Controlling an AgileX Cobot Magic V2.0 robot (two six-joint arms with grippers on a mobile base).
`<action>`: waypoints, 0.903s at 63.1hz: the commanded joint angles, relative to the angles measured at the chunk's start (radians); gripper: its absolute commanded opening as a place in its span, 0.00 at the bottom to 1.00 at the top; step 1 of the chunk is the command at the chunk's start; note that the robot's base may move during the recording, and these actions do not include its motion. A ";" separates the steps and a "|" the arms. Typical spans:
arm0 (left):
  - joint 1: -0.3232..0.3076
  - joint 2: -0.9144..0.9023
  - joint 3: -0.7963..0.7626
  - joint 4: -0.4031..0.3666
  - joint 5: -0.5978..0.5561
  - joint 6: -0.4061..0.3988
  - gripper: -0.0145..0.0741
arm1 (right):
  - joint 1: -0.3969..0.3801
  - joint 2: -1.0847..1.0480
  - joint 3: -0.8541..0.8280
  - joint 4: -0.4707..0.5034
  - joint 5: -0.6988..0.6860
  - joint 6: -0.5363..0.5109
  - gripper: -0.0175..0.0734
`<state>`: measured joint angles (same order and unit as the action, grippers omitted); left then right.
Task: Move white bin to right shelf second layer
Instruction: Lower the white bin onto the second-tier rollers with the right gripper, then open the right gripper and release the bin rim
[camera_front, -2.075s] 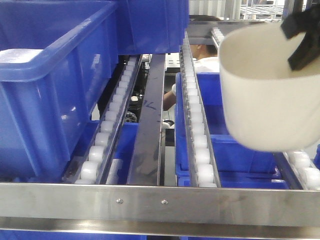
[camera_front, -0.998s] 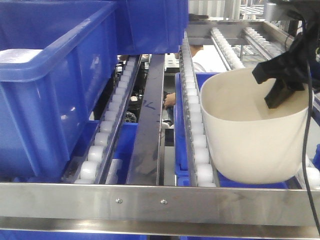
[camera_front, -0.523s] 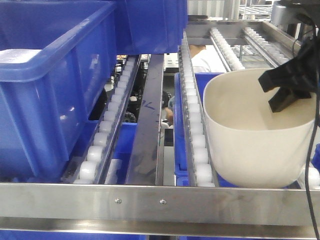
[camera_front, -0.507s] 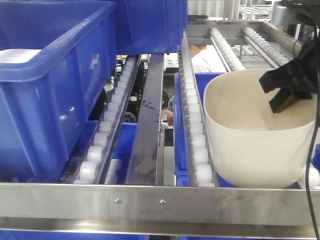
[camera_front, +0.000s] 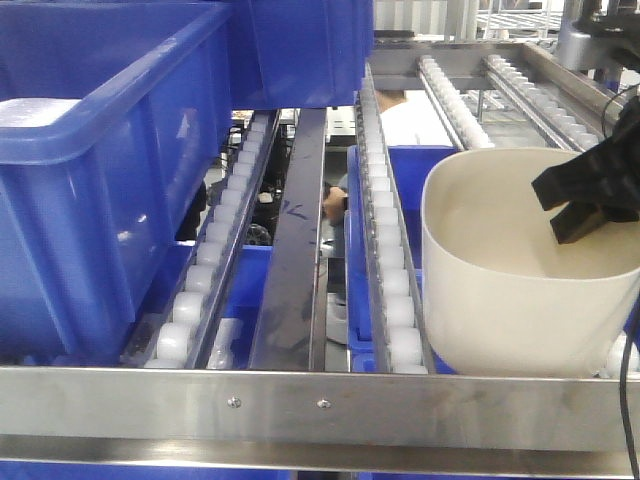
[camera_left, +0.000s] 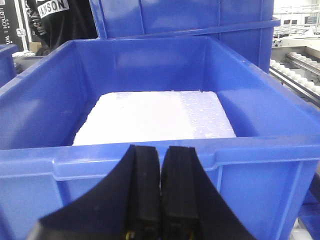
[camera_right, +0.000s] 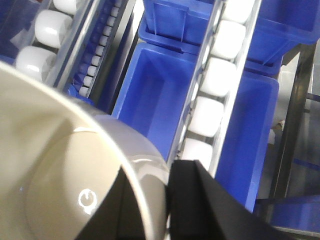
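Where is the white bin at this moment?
In the front-facing view, the cream-white smooth plastic bin sits at the right, on the roller lanes just behind the flat steel front beam, with the right gripper clamped on its far rim.

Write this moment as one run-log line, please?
right gripper: shut on white bin rim | bin: low over roller lanes, contact unclear | left gripper: shut, empty

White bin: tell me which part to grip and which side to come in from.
Grip the thin upper rim of the white bin, coming from above with one finger inside and one outside the wall. It has no handles and its smooth sides taper to a rounded base, so the open top edge looks like the surest hold. The right gripper is already pinching the rim on the far right side this way.
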<state>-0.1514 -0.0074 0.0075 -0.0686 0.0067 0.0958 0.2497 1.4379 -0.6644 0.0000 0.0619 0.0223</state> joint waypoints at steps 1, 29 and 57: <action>-0.002 -0.013 0.033 -0.005 -0.086 -0.007 0.26 | 0.010 -0.023 -0.012 0.014 -0.050 0.002 0.25; -0.002 -0.013 0.033 -0.005 -0.086 -0.007 0.26 | 0.010 -0.025 -0.012 0.019 -0.051 0.002 0.60; -0.002 -0.013 0.033 -0.005 -0.086 -0.007 0.26 | 0.007 -0.053 -0.012 0.045 -0.074 0.002 0.73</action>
<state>-0.1514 -0.0074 0.0075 -0.0686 0.0067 0.0958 0.2599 1.4330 -0.6557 0.0425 0.0535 0.0249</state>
